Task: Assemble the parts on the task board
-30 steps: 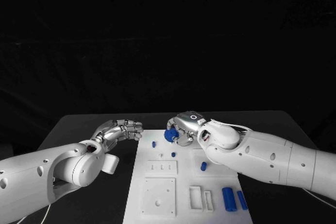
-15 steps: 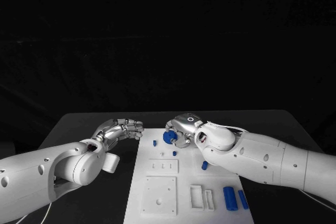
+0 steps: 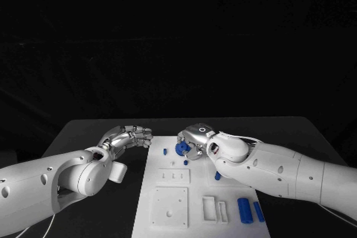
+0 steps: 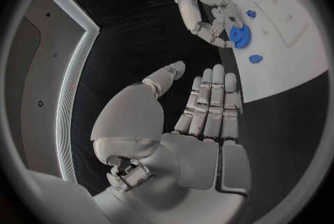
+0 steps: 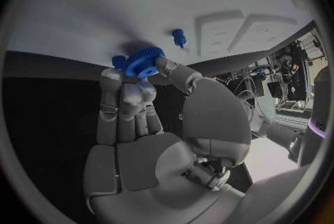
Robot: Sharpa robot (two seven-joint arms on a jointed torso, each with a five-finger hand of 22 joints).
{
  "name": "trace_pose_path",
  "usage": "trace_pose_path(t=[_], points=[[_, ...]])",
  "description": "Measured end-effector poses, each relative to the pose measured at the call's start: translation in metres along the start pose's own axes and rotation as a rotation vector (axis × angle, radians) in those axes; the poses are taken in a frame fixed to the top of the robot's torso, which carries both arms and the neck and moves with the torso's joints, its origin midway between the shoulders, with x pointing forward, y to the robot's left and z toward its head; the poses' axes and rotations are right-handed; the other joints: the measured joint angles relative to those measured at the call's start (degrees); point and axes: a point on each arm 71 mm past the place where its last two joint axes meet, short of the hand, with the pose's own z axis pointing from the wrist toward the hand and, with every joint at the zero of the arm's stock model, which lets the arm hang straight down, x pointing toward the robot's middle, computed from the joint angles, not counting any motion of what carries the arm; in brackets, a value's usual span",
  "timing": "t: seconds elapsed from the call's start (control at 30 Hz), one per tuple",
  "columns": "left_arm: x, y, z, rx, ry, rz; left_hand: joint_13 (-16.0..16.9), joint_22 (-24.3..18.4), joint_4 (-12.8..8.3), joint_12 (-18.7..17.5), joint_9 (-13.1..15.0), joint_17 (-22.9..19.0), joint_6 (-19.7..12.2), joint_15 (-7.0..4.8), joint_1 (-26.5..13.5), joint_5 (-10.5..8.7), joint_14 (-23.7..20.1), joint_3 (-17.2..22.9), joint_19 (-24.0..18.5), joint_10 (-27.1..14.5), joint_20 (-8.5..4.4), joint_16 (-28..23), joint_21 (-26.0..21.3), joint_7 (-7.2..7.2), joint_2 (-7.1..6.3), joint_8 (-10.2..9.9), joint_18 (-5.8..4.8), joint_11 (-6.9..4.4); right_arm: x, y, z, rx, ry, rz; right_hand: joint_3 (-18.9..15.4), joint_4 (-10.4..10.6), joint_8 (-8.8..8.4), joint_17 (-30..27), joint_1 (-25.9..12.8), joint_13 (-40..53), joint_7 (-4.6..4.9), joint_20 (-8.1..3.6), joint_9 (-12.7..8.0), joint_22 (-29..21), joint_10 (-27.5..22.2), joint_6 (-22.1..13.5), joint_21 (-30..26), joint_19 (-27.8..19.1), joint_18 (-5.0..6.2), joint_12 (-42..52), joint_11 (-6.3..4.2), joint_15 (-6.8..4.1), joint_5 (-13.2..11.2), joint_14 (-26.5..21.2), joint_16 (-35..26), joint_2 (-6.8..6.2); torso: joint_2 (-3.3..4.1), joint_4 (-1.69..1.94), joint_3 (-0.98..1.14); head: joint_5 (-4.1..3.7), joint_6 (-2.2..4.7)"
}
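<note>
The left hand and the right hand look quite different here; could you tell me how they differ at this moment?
The right hand holds a blue gear at its fingertips, while the left hand holds nothing, its fingers apart. The right hand is above the far end of the task board; the left hand is beside the board, over the black table. Both are silver hands on white arms.

We are observing a black table (image 3: pixel 89 132) carrying the white task board (image 3: pixel 195 196), which is lying flat at its middle, running from near the far edge toward the near edge.
</note>
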Motion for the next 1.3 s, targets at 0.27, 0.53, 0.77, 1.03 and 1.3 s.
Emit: trace_pose_path(t=[0.27,0.53,0.77,1.03,1.3], points=[[0.0,0.0,0.0,-0.001,0.0,0.0,0.0,0.0,0.0,0.0,0.0,0.0,0.0,0.0,0.0,0.0,0.0,0.0,0.0,0.0,0.0,0.0,0.0,0.0,-0.02,0.0,0.0,0.0,0.002,-0.003,0.001,0.013,0.007,-0.005,-1.1,0.0,-0.11,0.1,-0.3,0.0,-0.1,0.01,0.9,0.0,-0.1,0.1,0.0,0.0,0.0,-0.2,-0.09,0.01,0.7,0.0,-0.3,-0.3,-0.01,-0.03,0.0,-0.08,0.01],[0.0,0.0,0.0,-0.002,0.0,0.001,0.0,0.0,0.0,0.0,0.0,0.0,0.0,0.0,0.0,0.0,0.0,0.0,0.0,0.0,0.0,0.0,0.0,0.0,-0.02,0.0,0.0,0.0,0.004,-0.003,0.002,0.016,0.011,-0.002,-2.4,0.0,-2.83,0.3,-0.5,-0.1,-0.2,0.0,0.5,0.0,-0.7,0.2,0.0,0.0,0.01,-0.4,0.57,0.72,0.8,0.1,-0.7,-1.19,-0.01,-0.04,0.0,-0.18,0.01],[0.0,0.0,0.0,-0.003,0.0,0.001,0.0,0.0,0.0,0.0,0.0,-0.1,0.0,0.0,0.0,0.0,0.0,0.0,0.0,0.0,0.0,0.0,0.0,0.0,-0.02,0.0,0.0,0.0,0.005,-0.003,0.001,0.018,0.014,0.009,-4.8,0.1,-4.48,0.6,-1.1,-0.1,2.35,-0.01,-0.4,0.0,-1.4,-2.3,0.0,-0.4,-0.07,-0.4,2.18,1.79,1.1,0.2,-0.9,-1.86,0.0,-0.05,-0.01,-0.19,0.02],[-0.001,0.0,0.0,-0.003,-0.003,0.001,0.0,0.0,0.0,0.0,0.0,0.0,-0.2,0.0,0.0,0.0,0.0,0.0,0.0,0.0,0.0,0.0,0.0,0.21,-0.02,0.0,0.0,0.0,0.002,-0.01,-0.008,0.029,-0.008,0.089,-9.9,2.4,-5.04,1.1,-5.6,-0.1,3.33,0.09,-0.5,0.0,-1.5,-3.3,0.0,-0.5,-0.26,-0.4,2.68,2.26,-2.0,0.2,-0.9,-2.67,0.0,0.0,-0.01,-0.07,0.13],[-0.002,0.0,0.0,-0.004,-0.004,0.002,0.0,0.0,0.0,0.0,0.0,0.0,-0.2,0.0,0.0,0.0,0.0,0.0,0.0,0.0,0.0,0.0,0.0,0.21,-0.02,0.0,0.0,0.0,-0.021,-0.026,-0.02,0.047,-0.096,0.211,-11.6,2.9,-5.04,1.4,-6.1,-0.1,3.34,0.09,-0.5,0.0,-1.5,-3.3,0.0,-0.5,-0.26,-0.4,2.68,2.26,-0.4,0.2,-0.9,-2.72,-0.05,-0.09,0.01,0.1,0.44]])
